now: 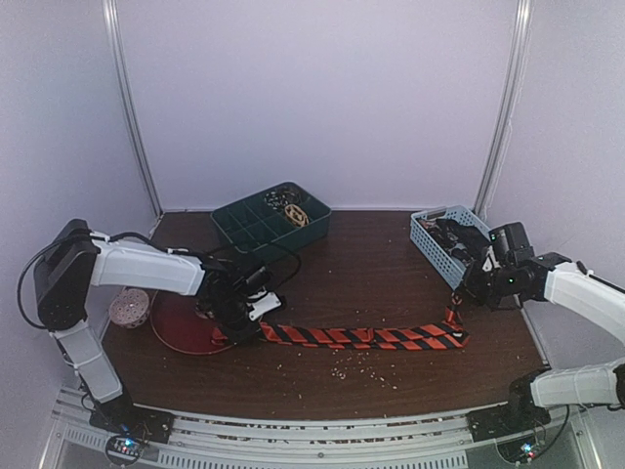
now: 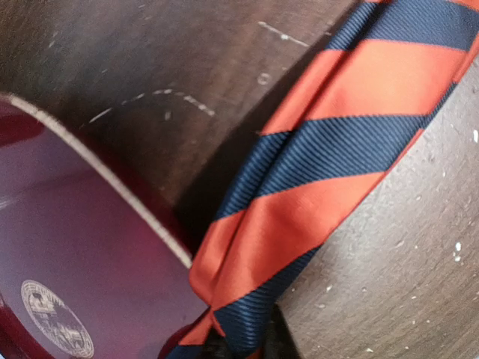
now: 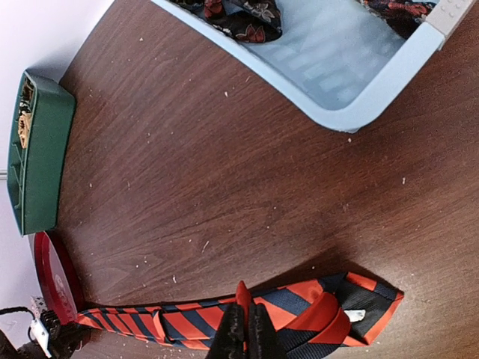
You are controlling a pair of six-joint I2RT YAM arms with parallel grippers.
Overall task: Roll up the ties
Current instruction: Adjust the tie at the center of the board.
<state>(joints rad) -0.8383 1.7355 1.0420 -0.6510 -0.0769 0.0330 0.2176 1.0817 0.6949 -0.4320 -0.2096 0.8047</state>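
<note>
Right tool (image 3: 245, 329) pinches striped tie (image 3: 292, 307) (near wide end).

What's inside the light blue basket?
Bunched dark flowery cloth, probably ties, lies in the light blue basket. Part of the basket's floor is bare. Anything under the cloth is covered, so I cannot see it.

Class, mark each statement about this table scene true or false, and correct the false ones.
1. The striped tie is rolled into a coil. False: it lies stretched out along the table.
2. The right gripper is shut, pinching the striped tie. True.
3. The blue basket is empty. False: dark patterned ties lie in it.
4. A red plate sits at the tie's end farthest from the right gripper. True.
</note>
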